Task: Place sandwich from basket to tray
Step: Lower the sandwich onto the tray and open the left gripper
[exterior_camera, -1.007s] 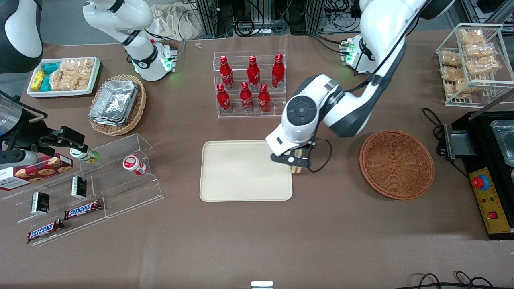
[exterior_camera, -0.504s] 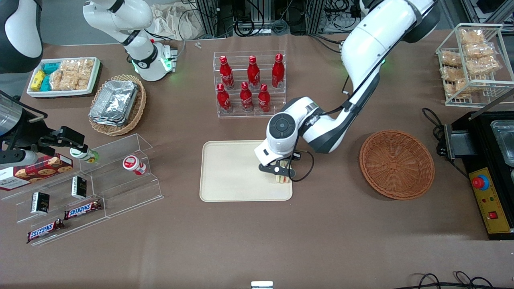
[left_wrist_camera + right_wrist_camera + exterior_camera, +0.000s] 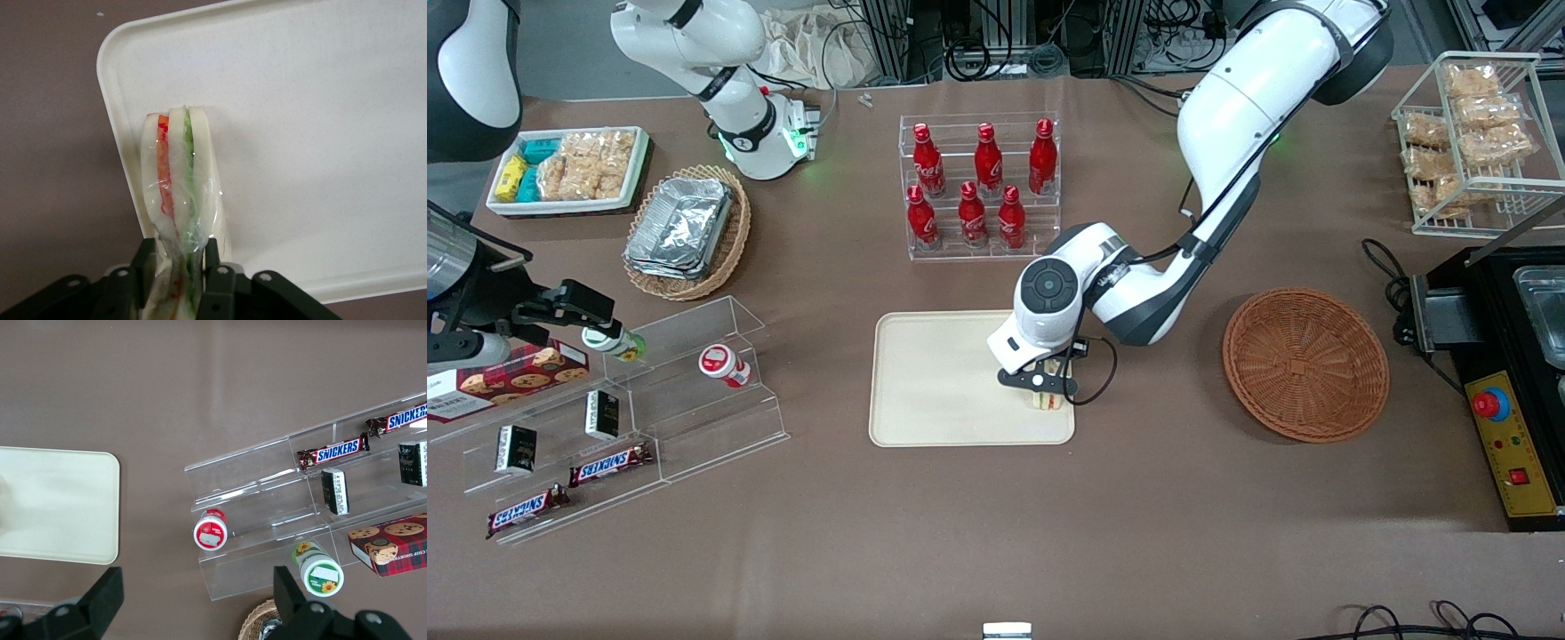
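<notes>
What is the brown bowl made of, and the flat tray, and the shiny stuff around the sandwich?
The basket looks like woven wicker: reddish-brown strands cross in a weave. The tray seems smooth matte plastic, cream, with a low moulded rim. The sandwich, held by the claw over the tray's corner, looks wrapped in clear film, which crinkles and glints.

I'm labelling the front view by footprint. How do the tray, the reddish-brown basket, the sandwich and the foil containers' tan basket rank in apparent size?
1. Tray, largest.
2. Reddish-brown basket.
3. Tan basket with foil containers.
4. Sandwich, smallest, gripped by the claw over the tray's corner nearest the reddish-brown basket.
</notes>
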Motion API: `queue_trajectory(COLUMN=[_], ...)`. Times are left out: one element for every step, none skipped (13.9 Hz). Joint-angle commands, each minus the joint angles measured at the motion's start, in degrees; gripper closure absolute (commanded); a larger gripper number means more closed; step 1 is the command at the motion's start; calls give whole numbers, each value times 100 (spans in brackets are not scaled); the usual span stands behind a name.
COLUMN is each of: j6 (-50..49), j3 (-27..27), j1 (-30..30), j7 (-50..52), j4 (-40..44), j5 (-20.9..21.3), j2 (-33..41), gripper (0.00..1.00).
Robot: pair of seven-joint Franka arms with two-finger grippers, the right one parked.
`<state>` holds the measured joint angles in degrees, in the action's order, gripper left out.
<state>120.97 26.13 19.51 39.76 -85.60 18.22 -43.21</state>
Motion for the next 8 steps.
queue_trajectory(j6=[-90, -178, -422, -729, -1011, -1240, -1477, -1688], j3=[-20, -20, -20, -20, -11, 32, 50, 50], j1=[71, 10, 0, -35, -235, -420, -561, -719], j7=[313, 313, 279, 243, 226, 121, -132, -431], j4=[157, 148, 148, 148, 96, 78, 87, 87], j5=[147, 121, 68, 42, 33, -11, -203, -439], j2=[14, 110, 251, 409, 610, 778, 962, 1173], gripper=[1, 1, 1, 1, 1, 1, 1, 1])
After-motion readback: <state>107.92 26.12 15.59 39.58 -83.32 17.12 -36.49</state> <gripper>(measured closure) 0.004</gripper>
